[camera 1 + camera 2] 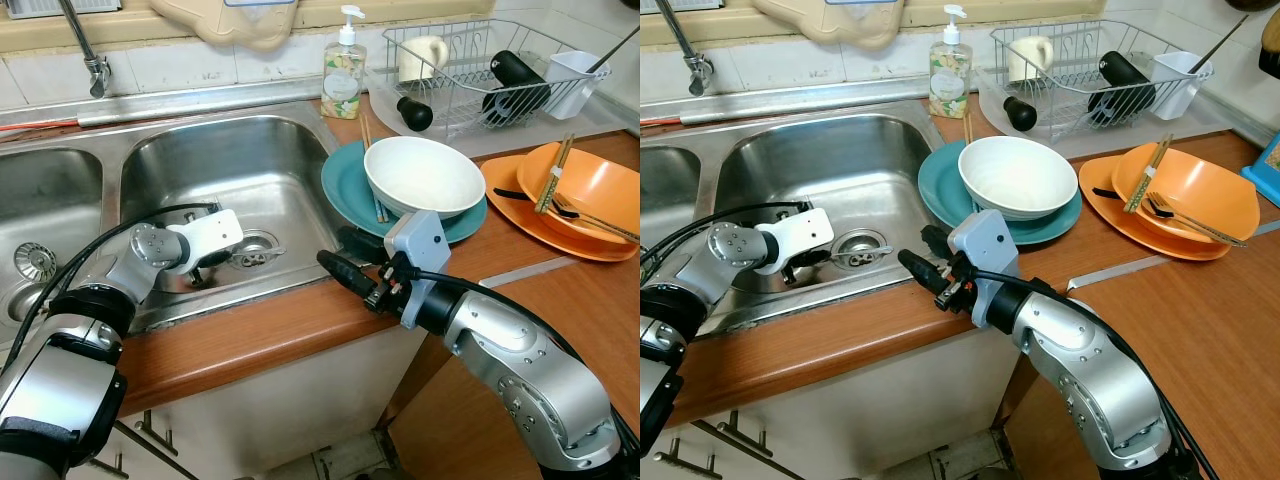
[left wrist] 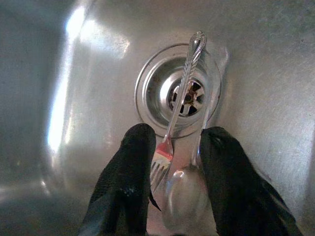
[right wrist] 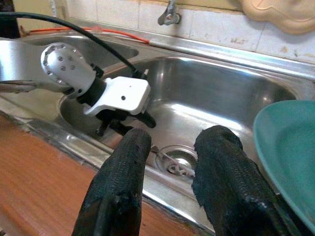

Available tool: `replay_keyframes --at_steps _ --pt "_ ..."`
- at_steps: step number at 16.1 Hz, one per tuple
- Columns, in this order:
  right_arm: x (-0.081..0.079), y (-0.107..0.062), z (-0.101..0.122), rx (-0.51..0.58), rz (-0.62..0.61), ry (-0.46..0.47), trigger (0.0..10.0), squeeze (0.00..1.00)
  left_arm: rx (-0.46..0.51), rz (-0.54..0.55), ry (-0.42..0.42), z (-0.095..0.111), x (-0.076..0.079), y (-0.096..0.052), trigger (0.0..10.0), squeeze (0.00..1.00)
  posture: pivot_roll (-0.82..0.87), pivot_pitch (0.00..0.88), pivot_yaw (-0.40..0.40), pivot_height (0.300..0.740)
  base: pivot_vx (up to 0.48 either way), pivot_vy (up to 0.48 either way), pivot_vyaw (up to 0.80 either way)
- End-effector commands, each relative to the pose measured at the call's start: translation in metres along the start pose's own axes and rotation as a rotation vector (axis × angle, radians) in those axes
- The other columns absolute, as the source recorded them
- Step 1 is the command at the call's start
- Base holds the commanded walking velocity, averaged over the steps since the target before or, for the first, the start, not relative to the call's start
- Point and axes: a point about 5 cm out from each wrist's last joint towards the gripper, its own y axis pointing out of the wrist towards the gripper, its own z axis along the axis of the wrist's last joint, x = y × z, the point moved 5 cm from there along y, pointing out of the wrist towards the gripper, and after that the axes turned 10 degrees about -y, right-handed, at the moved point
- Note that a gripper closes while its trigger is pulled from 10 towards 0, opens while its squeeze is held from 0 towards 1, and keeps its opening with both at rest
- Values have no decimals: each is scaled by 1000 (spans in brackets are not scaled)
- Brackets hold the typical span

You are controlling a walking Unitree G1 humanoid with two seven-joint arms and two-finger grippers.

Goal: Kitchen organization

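1. In the sink (image 1: 215,165), the left tool (image 2: 172,172) is reaching down to the drain (image 2: 183,94), its fingers (image 2: 125,182) standing apart either side of a fork (image 2: 172,125) and a spoon (image 2: 184,194); nothing is gripped yet, and the straddle is likely lining up a pinch on both.
2. The cutlery is lying across the drain, handles pointing away from the tool, probably left there for washing.
3. At the bench (image 1: 290,325) edge, the right tool (image 1: 345,268) is hovering with its fingers (image 3: 115,189) spread and empty, pointing toward the sink, seemingly waiting its turn.
4. Just beyond it, a white bowl (image 1: 423,175) is sitting on a teal plate (image 1: 345,180) that overhangs the sink rim.
5. Farther right, orange dishes (image 1: 580,195) are carrying chopsticks (image 1: 553,175), stacked as if awaiting cleaning below the rack (image 1: 470,70).
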Motion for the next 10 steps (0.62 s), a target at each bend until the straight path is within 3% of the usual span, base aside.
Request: replay_keyframes --at_steps 1,2,3,4,5,6,7,8,10 --pt "7 -1 1 -4 -34 -9 10000 0 28 2 -4 8 -4 -1 10000 1000 -157 0 24 740 0 0 0" --pt "10 -1 1 -4 -46 5 10000 0 29 7 -6 6 -5 -2 10000 1000 -154 0 18 740 0 0 0" --pt "14 -1 2 -2 -61 9 10000 624 37 15 -11 7 -5 -3 10000 1000 -153 0 16 740 0 0 0" --pt "19 0 3 2 -84 9 10000 973 51 32 -9 8 -7 -3 10000 1000 -152 0 14 740 0 0 0" --pt "27 0 4 2 -128 11 10000 1000 72 55 -8 11 -10 -5 10000 1000 -153 0 14 740 0 0 0" --pt "45 -1 5 -8 -215 4 10000 1000 152 87 -70 21 -16 -7 10000 890 -153 0 15 740 0 0 0" --pt "75 -5 1 -41 -368 13 10000 1000 227 106 -99 30 -19 -12 10000 0 -157 0 15 740 0 0 0" --pt "84 -7 0 -49 -413 24 10000 1000 252 113 -105 33 -20 -13 10000 0 -157 0 15 740 0 0 0" --pt "126 -19 -5 -105 -577 47 10000 1000 409 130 -148 52 -22 -28 10000 0 -155 0 12 740 0 0 0"
